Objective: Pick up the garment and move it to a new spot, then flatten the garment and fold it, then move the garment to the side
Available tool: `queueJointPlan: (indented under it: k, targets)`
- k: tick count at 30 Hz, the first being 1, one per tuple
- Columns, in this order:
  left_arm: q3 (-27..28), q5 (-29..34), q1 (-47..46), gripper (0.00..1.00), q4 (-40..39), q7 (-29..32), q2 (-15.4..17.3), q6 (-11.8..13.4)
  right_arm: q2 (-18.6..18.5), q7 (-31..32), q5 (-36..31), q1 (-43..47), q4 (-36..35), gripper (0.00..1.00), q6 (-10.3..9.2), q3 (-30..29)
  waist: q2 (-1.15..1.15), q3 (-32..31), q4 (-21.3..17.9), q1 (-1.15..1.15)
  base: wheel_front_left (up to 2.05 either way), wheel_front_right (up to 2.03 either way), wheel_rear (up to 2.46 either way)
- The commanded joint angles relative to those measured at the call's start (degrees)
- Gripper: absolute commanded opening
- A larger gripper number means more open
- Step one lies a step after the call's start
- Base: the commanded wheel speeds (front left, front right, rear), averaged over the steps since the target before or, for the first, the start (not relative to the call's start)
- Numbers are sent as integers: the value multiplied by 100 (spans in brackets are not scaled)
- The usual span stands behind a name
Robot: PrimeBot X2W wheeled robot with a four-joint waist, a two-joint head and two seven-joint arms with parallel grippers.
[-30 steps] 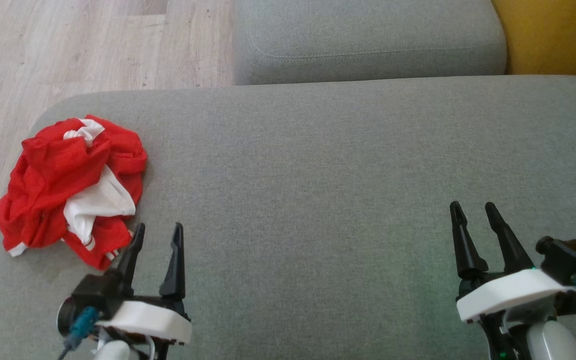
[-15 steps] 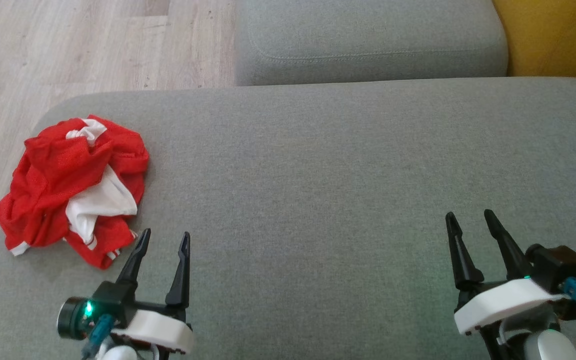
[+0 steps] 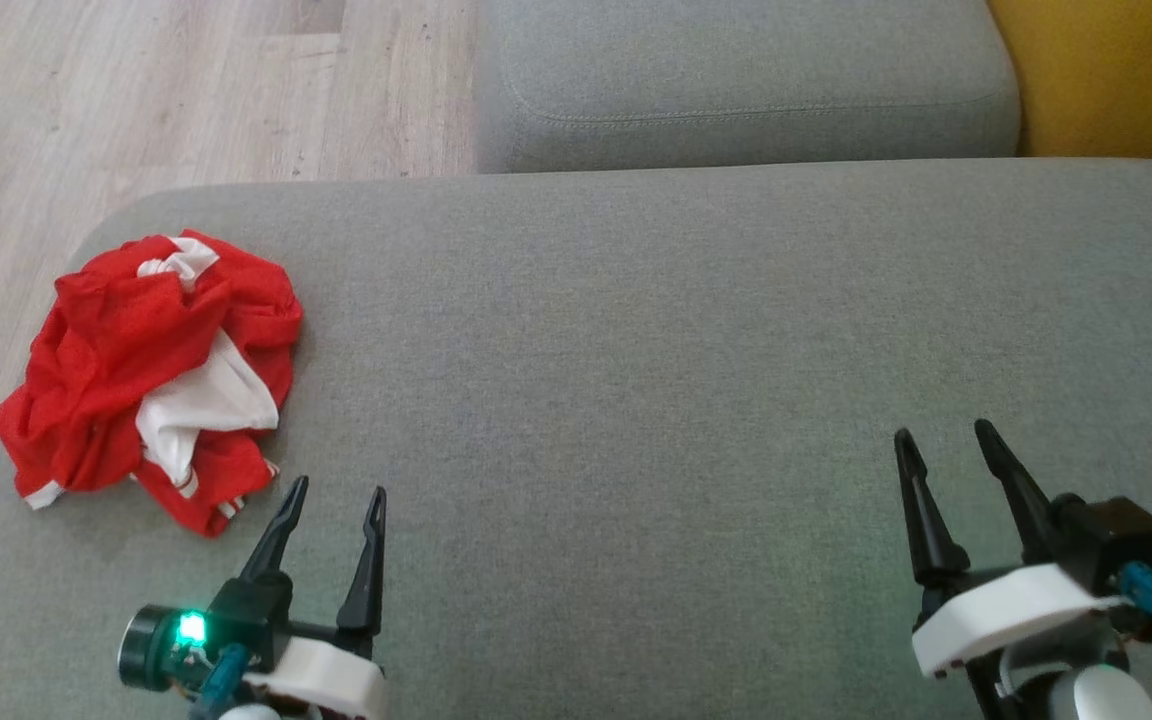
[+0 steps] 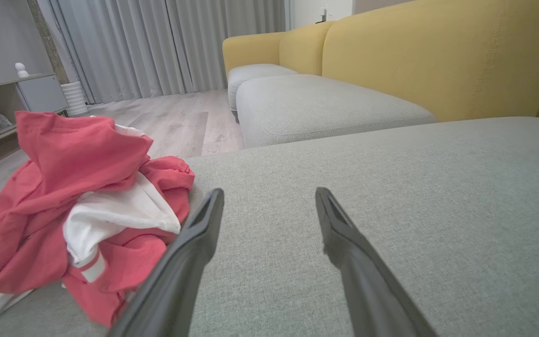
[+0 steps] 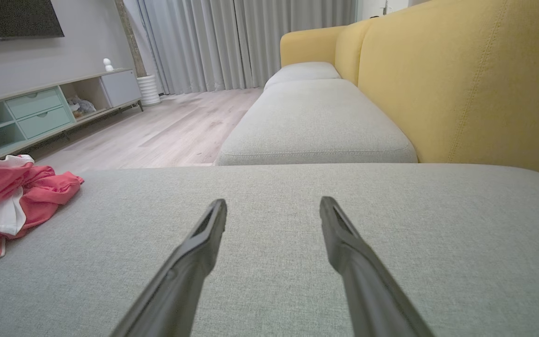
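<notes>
Looking down from the head camera: the garment (image 3: 151, 380), red with white patches, lies crumpled in a heap at 9 o'clock on the grey seat cushion (image 3: 636, 330), close to the cushion's rounded left edge.

Left gripper (image 3: 340, 486) is at 7 o'clock in that view, jaws wide and empty. The garment's near hem sits at 9 o'clock from its fingertips, just beside the left finger. In the left wrist view that finger overlaps the cloth, so I cannot tell whether they touch.

Right gripper (image 3: 942, 430) is at 5 o'clock, jaws wide and empty, well apart from the garment, with open grey fabric stretching between them.

Surroundings:
- A second grey cushion (image 3: 736, 90) at 12 o'clock butts against the far edge of the seat.
- A yellow backrest (image 3: 1116, 70) is at 1 o'clock.
- Pale wood floor (image 3: 186, 90) is at 10 to 11 o'clock, beyond the garment.
- Wrist views: grey curtains (image 4: 157, 47) hang past the floor, and a low cabinet (image 5: 40, 112) with drawers stands along the wall.
</notes>
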Motion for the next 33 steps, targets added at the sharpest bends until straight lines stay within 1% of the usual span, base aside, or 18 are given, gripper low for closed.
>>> queueJointPlan:
  k: [1, 17, 21, 25, 28, 29, 33]
  targets:
    - [154, 5, -374, 100, -135, -42, 46, 27, -32, -70, -22, -81, -216, 100, -3, 115, 0, 2, 3, 0, 0, 0, 0]
    - [145, -189, -410, 100, 3, 30, 33, 74, -32, -70, 145, -109, -126, 100, -3, 82, 0, 15, 12, 0, 0, 0, 0]
    - [157, -238, -436, 100, 22, 43, 26, 103, -31, -51, 99, -128, -151, 100, -3, 114, 0, 32, 88, 0, 0, 0, 0]
    - [210, -328, -488, 100, 43, 49, 4, 139, -31, -27, 83, -135, -218, 100, -3, 180, 0, 60, 314, 0, 0, 0, 0]
    - [257, -382, -530, 100, 38, 42, -7, 182, -31, -7, 90, -132, -286, 100, -3, 215, 0, 91, 575, 0, 0, 0, 0]
    - [296, -421, -575, 100, 27, 30, -11, 204, -31, 8, 89, -141, -342, 100, -3, 226, 0, 131, 782, 0, 0, 0, 0]
    - [408, -509, -664, 100, -30, -14, -50, 267, -31, 41, 83, -186, -438, 100, -3, 261, 0, 213, 1234, 0, 0, 0, 0]
